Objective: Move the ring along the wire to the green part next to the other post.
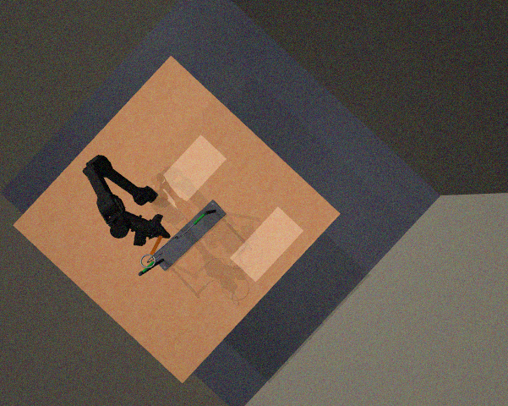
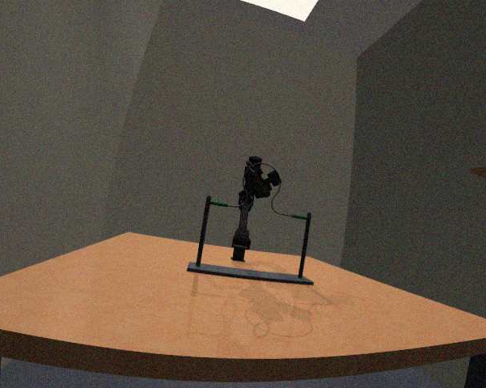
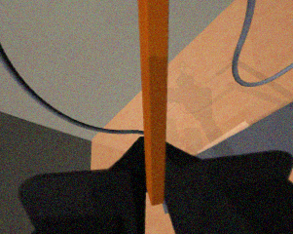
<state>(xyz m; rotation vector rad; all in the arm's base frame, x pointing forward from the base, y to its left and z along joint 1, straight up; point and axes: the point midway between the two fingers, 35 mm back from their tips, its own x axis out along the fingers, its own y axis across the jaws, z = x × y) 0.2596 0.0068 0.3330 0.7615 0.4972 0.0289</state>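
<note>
Wood-coloured, the counter [image 1: 114,279] [image 2: 121,317] [image 3: 277,29] stands amid dim grey walls, two pale bright patches lying across its surface. Seen from above, the robot arm [image 1: 98,185] [image 2: 243,217] rises left of the counter's middle, and its pincer [image 1: 166,236] [image 3: 147,140] pinches the orange handle [image 1: 155,245] [image 3: 155,97]. At the handle's far end, the ring [image 1: 142,264] appears over the lower-left green part [image 1: 147,267] [image 2: 218,204], toward the lower-left edge; whether it touches the wire [image 2: 272,202] [image 3: 240,78], I cannot tell. Both posts [image 2: 203,231] [image 2: 305,246] stand upright on a grey base [image 1: 188,238] [image 2: 251,273]. No container shows.
</note>
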